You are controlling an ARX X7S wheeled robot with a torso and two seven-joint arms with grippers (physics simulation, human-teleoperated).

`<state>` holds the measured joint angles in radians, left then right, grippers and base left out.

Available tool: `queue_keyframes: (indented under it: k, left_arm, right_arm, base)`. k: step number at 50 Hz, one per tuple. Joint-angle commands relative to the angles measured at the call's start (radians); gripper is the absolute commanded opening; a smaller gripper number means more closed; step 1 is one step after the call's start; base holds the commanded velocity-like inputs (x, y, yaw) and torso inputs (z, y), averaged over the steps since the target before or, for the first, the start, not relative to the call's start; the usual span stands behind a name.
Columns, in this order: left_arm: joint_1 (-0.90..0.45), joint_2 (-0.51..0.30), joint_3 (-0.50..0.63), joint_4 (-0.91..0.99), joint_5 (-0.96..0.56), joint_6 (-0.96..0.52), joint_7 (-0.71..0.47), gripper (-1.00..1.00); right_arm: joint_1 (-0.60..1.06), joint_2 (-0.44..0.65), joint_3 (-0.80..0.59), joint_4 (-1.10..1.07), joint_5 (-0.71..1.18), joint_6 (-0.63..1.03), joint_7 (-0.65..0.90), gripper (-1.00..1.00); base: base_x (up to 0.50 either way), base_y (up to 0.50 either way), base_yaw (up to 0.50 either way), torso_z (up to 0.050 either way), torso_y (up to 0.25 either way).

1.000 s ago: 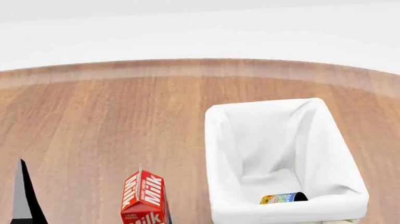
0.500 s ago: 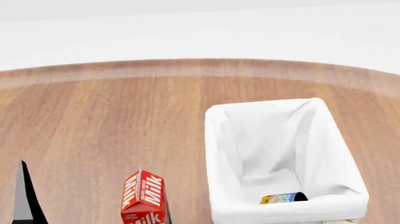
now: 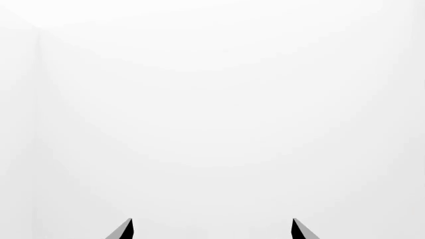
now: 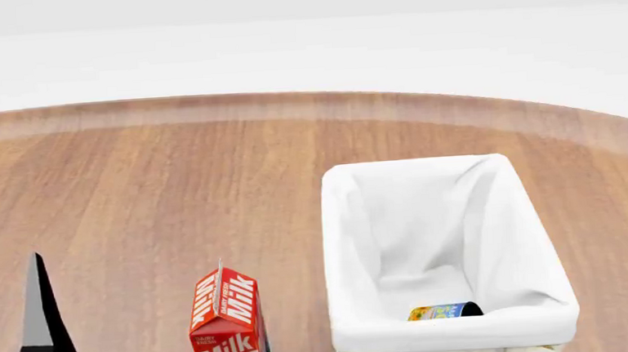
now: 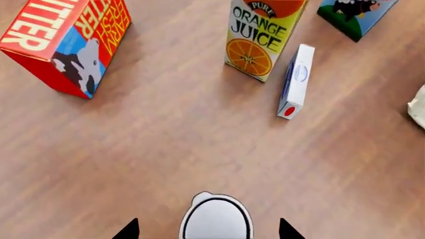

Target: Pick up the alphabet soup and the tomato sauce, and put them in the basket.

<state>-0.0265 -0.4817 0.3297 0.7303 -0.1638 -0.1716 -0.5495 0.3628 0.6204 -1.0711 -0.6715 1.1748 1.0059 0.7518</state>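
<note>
**Blue soup can in the lined basket; right gripper spread over a silvery-topped object**

The left gripper (image 3: 211,230) points into blank white space, its two dark fingertips (image 3: 123,230) set wide apart with nothing between them. In the head view one dark, tapering finger of it (image 4: 42,323) rises at the lower left, above the wood.

The right gripper (image 5: 207,230) looks straight down at the table; its fingertips (image 5: 129,231) stand wide on either side of a round, pale silvery top (image 5: 216,219), beside it, contact not discernible. Whether this is the tomato sauce can cannot be told, since no label shows.

The small blue-labelled alphabet soup can (image 4: 445,310) lies on its side at the near end of the large cream wicker basket with white cloth lining (image 4: 346,248).

The surface is a brown wood-grain table (image 4: 161,177) with a curved far edge against a plain white room. A red milk carton (image 4: 228,328) stands just left of the basket. Under the right wrist are a red butter box (image 5: 66,42), an orange juice carton (image 5: 260,35), a small white-and-blue box (image 5: 295,79) and a green-cornered carton (image 5: 355,15).
</note>
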Motion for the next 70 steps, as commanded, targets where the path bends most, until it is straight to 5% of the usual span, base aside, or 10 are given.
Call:
queue_keyframes:
  k: [1,70]
  left_arm:
    - [-0.005,0.0,0.003,0.0,0.0,-0.003,-0.001,1.0]
    - [-0.001,-0.012,0.008,0.0,-0.004,0.003,-0.012,1.0]
  right_arm:
    - [-0.014,0.014,-0.006,0.042,-0.045,-0.04,-0.049,1.0]
    - [-0.088,0.005,-0.057,0.239,-0.195,-0.209,-0.215,1.0]
  base:
    - [0.0,0.0,0.0,0.0,0.0]
    - [0.0,0.0,0.0,0.0,0.0]
